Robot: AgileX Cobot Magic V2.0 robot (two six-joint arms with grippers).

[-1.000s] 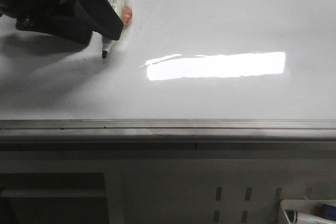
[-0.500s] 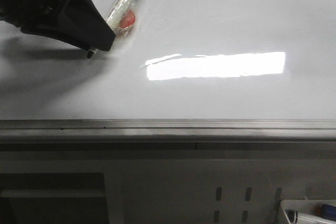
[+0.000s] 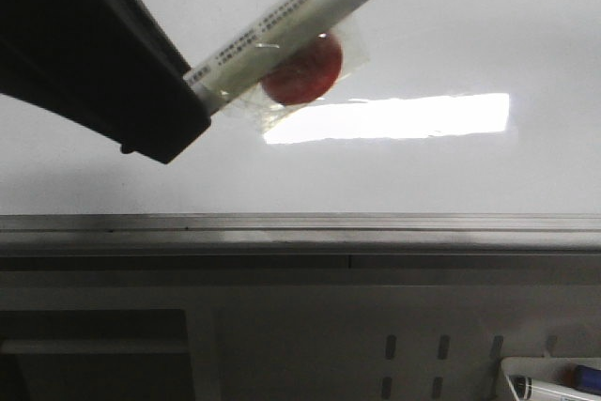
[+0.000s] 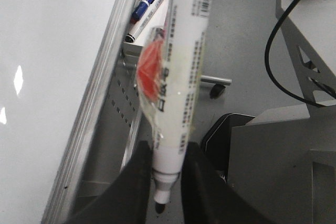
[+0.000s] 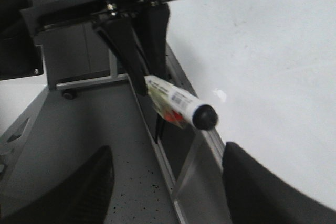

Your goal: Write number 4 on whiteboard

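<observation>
Whiteboard [image 3: 451, 35] fills the upper part of the front view, its grey rail [image 3: 376, 224] along the lower edge; we find no drawn figure on the visible surface. Nearest the camera, we note the left gripper [image 4: 168, 182] clamped on a white marker [image 4: 181, 66], tip between the fingers [image 4: 131, 182], barrel carrying a red disc [image 4: 149, 72] under clear tape. The tip does not touch the board. Right gripper [image 5: 168, 182] stands spread, holding nothing. Beyond, a bright reflection [image 3: 413, 117] crosses the board. Spare markers [image 3: 554, 384] lie in a tray below.
</observation>
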